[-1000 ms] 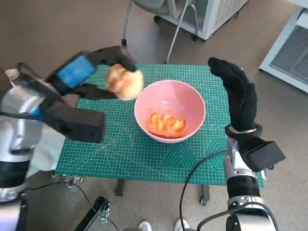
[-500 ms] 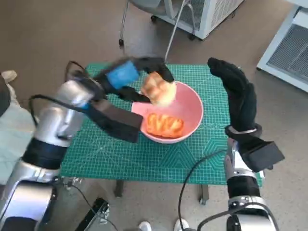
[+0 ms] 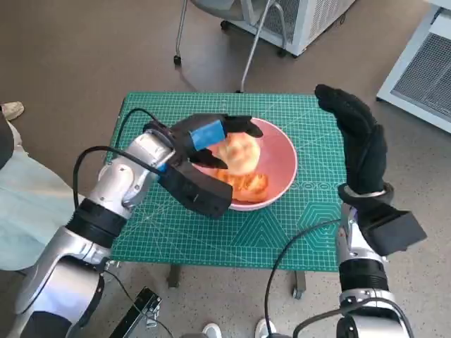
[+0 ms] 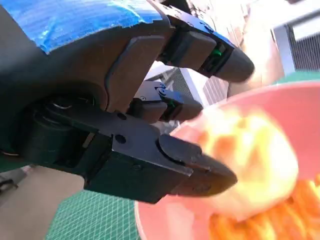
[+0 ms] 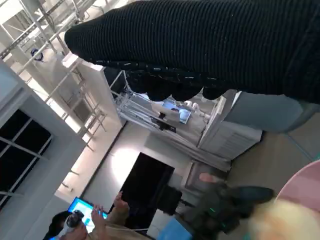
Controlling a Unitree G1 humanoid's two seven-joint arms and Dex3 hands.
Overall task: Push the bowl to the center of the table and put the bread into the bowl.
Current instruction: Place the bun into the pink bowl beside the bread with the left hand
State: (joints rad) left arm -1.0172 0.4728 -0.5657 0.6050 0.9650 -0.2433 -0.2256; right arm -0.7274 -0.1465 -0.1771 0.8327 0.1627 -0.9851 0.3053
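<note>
A pink bowl (image 3: 280,166) stands near the middle of the green cutting mat (image 3: 176,218). An orange-brown bread piece (image 3: 248,185) lies inside it. My left hand (image 3: 204,135) has let go of a pale round bread roll (image 3: 238,151) inside the bowl, fingers open. In the left wrist view the black fingers (image 4: 195,170) stand open, with the blurred roll (image 4: 250,160) beyond their tips in the bowl. My right hand (image 3: 357,134) stands upright, fingers together and empty, just right of the bowl.
The mat covers the small table. Chair legs (image 3: 246,53) and a white cabinet (image 3: 310,17) stand beyond the far edge, with another white unit (image 3: 426,70) at the right. A pale cloth (image 3: 21,204) hangs at the left. A person (image 5: 107,215) shows far off in the right wrist view.
My left hand carried the roll rightwards from the mat's left side to over the bowl and lowered it inside. The right hand stayed beside the bowl.
</note>
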